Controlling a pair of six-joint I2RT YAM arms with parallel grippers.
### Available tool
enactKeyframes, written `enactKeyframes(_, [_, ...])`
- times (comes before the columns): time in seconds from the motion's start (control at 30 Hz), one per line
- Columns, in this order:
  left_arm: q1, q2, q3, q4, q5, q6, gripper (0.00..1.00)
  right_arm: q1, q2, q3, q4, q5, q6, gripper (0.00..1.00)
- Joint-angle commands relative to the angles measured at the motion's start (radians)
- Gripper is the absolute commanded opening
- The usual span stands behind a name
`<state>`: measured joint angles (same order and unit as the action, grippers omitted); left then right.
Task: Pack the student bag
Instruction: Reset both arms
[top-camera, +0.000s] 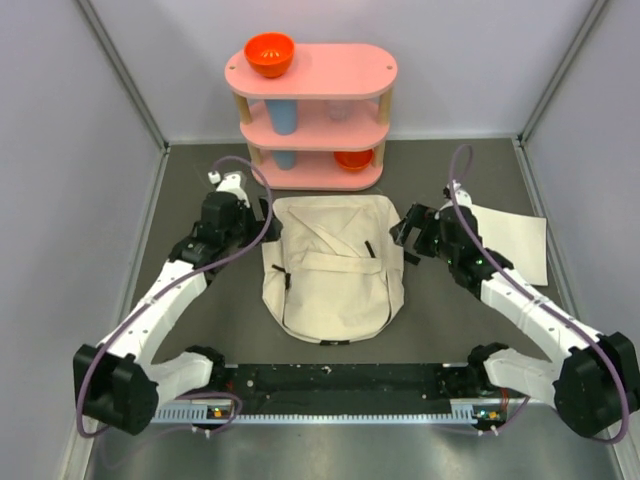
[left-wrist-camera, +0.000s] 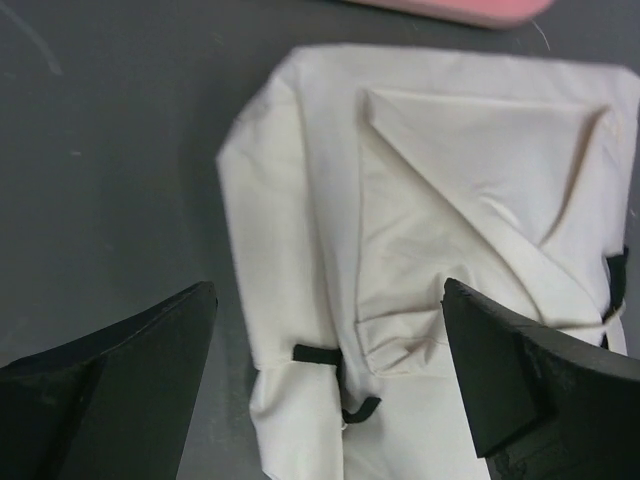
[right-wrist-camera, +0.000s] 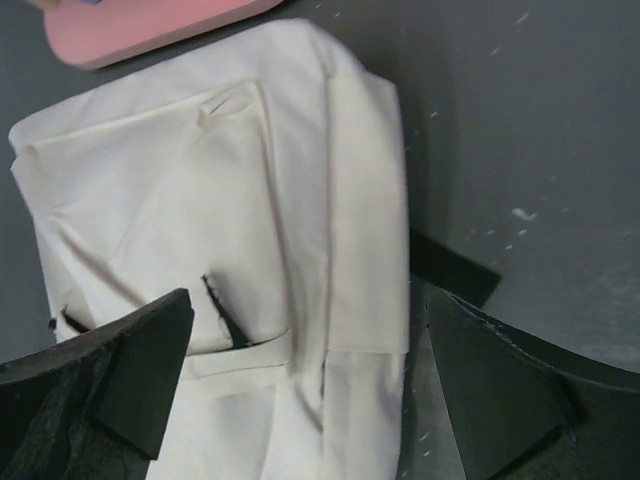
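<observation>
Lying flat | student bag (top-camera: 330, 272) | cream canvas, blk trim | front up

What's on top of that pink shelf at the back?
An orange bowl, at the left end of the pink shelf. Lower down it is partly covered; a blue cup shows there.

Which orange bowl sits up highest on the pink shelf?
The orange bowl on the pink shelf's top board, left end. The other orange bowl sits on the lowest level, right side.
</observation>
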<state>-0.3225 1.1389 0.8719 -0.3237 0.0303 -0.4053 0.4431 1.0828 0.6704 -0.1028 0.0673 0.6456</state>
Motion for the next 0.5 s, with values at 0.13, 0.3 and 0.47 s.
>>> enactKeyframes(0.13, [0.010, -0.155, -0.051, -0.037, -0.349, -0.049, 0.99, -0.101, -0.030, 0.052, -0.083, 0.149, -0.185, 0.98])
enactKeyframes(0.3, [0.010, -0.211, -0.086, -0.028, -0.417, -0.061, 0.99, -0.101, -0.046, 0.055, -0.020, 0.175, -0.291, 0.99])
enactKeyframes(0.47, [0.008, -0.206, -0.091, -0.026, -0.418, -0.035, 0.99, -0.099, -0.084, -0.043, 0.168, 0.264, -0.403, 0.99])
